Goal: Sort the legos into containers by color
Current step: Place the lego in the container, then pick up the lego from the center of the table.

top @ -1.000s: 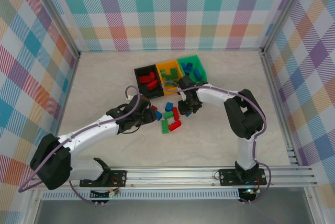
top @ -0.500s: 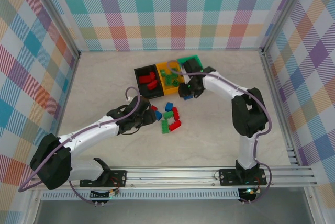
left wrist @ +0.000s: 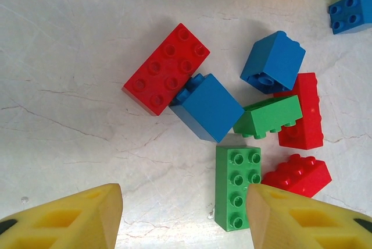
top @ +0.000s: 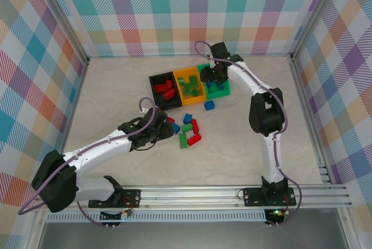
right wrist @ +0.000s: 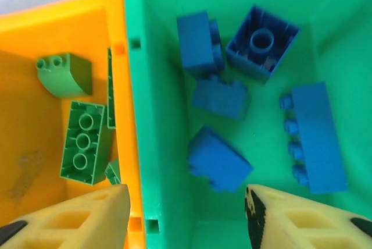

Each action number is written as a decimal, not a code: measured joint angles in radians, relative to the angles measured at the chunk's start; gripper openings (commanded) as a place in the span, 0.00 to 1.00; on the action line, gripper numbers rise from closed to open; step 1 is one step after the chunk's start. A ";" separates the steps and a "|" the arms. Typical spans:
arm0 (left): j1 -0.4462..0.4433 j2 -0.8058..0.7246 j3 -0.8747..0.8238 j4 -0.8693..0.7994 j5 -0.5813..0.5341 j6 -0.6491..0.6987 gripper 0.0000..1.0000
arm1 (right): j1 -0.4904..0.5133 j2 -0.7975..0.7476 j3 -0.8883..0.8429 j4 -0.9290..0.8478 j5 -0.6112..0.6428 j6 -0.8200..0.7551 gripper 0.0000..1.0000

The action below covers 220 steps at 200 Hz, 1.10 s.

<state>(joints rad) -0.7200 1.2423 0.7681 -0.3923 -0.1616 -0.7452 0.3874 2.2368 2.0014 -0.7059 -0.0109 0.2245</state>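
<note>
Because the lower edge of each wrist view cuts them off, only the yellow tips of the fingers [right wrist: 75,220] show. The right gripper [right wrist: 183,202] stands about half open and holds nothing above the green bin [right wrist: 168,4], where five blue bricks [right wrist: 218,159] lie. In the top view it hides part of this bin.

The left gripper [left wrist: 181,208] is also about half open and empty, over the loose legos [left wrist: 209,106] at the middle of the table [top: 116,86].

A second ago the right gripper was beside this pile; the left one has hardly moved.

A single blue brick [top: 209,105] lies just before the bins. The orange bin [right wrist: 58,22] has green bricks [right wrist: 84,141], the black bin [top: 157,89] red bricks [top: 167,90]. Toward both side edges the surface is open.
</note>
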 measured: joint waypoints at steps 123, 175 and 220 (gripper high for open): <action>-0.005 0.045 0.000 0.033 0.003 0.000 0.58 | 0.076 -0.363 -0.667 0.145 -0.011 0.002 0.62; -0.006 0.039 -0.001 0.029 0.003 0.000 0.58 | 0.087 -0.285 -0.647 0.172 0.009 -0.001 0.64; -0.006 -0.019 -0.017 0.025 -0.008 -0.004 0.58 | 0.087 -0.195 -0.578 0.190 0.018 -0.004 0.54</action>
<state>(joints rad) -0.7261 1.2236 0.7509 -0.3672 -0.1692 -0.7490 0.4744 2.0415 1.4239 -0.5156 0.0074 0.2203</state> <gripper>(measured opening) 0.581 0.584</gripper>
